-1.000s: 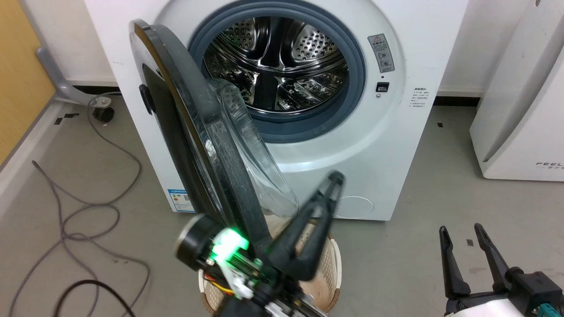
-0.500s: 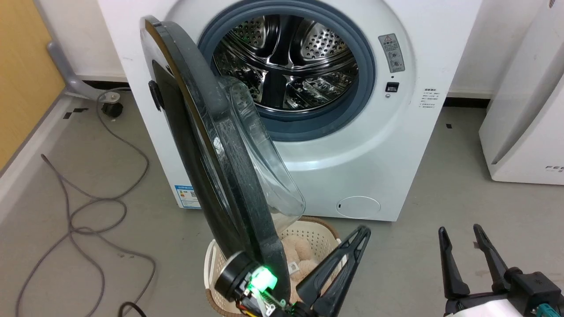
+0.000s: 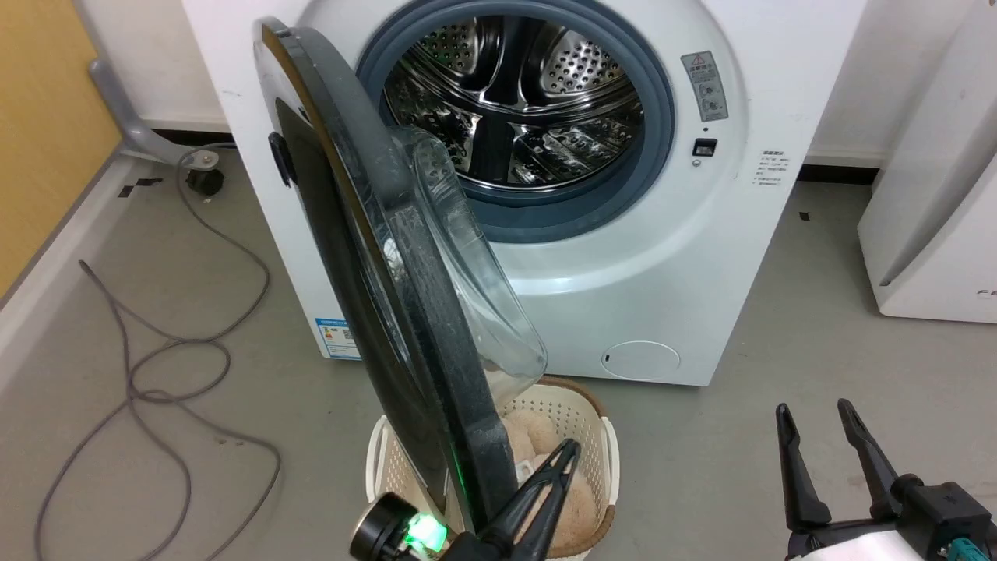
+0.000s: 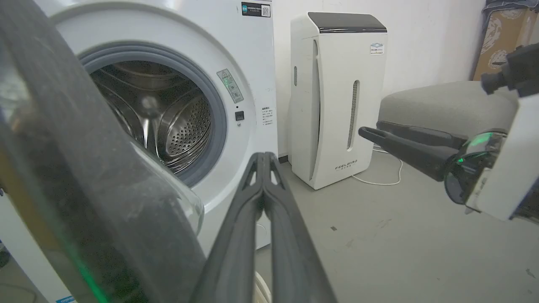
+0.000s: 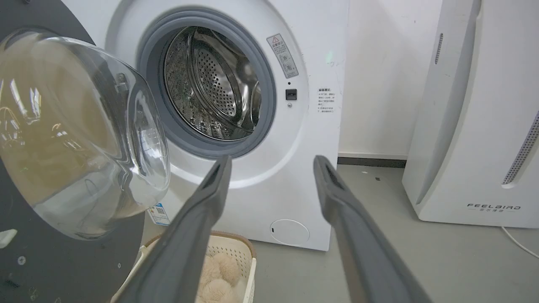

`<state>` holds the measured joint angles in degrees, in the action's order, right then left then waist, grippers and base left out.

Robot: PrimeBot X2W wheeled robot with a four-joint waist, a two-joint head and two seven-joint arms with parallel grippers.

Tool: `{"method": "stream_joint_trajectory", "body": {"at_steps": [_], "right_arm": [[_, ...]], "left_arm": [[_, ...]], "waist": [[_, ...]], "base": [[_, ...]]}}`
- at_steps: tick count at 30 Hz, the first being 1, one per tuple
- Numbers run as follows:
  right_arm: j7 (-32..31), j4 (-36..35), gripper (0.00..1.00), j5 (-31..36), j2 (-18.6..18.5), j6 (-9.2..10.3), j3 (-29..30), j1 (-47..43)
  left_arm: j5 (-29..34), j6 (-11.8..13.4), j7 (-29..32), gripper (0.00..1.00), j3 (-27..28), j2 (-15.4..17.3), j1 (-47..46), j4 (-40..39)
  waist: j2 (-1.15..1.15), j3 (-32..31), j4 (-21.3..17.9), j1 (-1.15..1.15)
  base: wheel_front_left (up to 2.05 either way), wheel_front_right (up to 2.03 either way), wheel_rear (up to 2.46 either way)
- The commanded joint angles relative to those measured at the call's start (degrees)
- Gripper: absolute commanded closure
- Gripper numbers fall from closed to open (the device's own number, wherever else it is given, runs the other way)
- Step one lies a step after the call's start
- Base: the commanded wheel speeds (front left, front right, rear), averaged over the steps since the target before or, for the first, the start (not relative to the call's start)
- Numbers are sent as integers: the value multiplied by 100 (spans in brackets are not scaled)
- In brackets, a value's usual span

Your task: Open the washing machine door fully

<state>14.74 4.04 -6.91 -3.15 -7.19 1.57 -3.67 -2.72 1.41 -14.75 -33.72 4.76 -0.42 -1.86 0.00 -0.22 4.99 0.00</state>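
Observation:
The white washing machine [image 3: 662, 257] stands with its steel drum [image 3: 522, 101] exposed. Its round black washing machine door [image 3: 374, 257] juts out toward me, edge-on, roughly square to the front, its clear glass bowl [image 3: 467, 265] facing right. My left gripper [image 3: 567, 450] is shut and empty, close beside the door's lower rim on its inner side, above a basket; contact is unclear. In the left wrist view the door [image 4: 84, 176] looms left of that gripper [image 4: 263, 156]. My right gripper [image 3: 814, 413] hangs open at the lower right, apart from the door [image 5: 63, 261].
A cream laundry basket [image 3: 600, 436] holding a beige plush toy [image 3: 530, 428] sits on the floor under the door. A white FEELBIRD appliance [image 5: 476, 126] stands right of the machine. Cables [image 3: 156, 366] trail over the grey floor at left, beside a yellow panel [image 3: 39, 140].
The head camera has shifted a little. My shut left gripper has moved almost straight down, staying beside the door's rim. The right gripper stays put.

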Motion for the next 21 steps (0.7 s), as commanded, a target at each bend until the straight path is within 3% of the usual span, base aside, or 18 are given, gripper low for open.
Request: {"method": "stream_joint_trajectory", "body": {"at_steps": [1, 6, 21], "right_arm": [[26, 22, 0, 61, 27, -30, 12, -100], [26, 47, 0, 85, 27, -30, 64, -110], [26, 48, 0, -12, 27, -30, 60, -161]], "left_arm": [[-11, 31, -25, 100, 60, 51, 97, 26], [-50, 165, -25, 100, 406, 158, 283, 28], [-45, 316, -25, 100, 709, 305, 717, -307]], "waist": [[0, 6, 26, 0], [0, 33, 287, 0], [0, 72, 1078, 0]], "base": [[0, 0, 0], [0, 0, 0], [0, 0, 0]]}}
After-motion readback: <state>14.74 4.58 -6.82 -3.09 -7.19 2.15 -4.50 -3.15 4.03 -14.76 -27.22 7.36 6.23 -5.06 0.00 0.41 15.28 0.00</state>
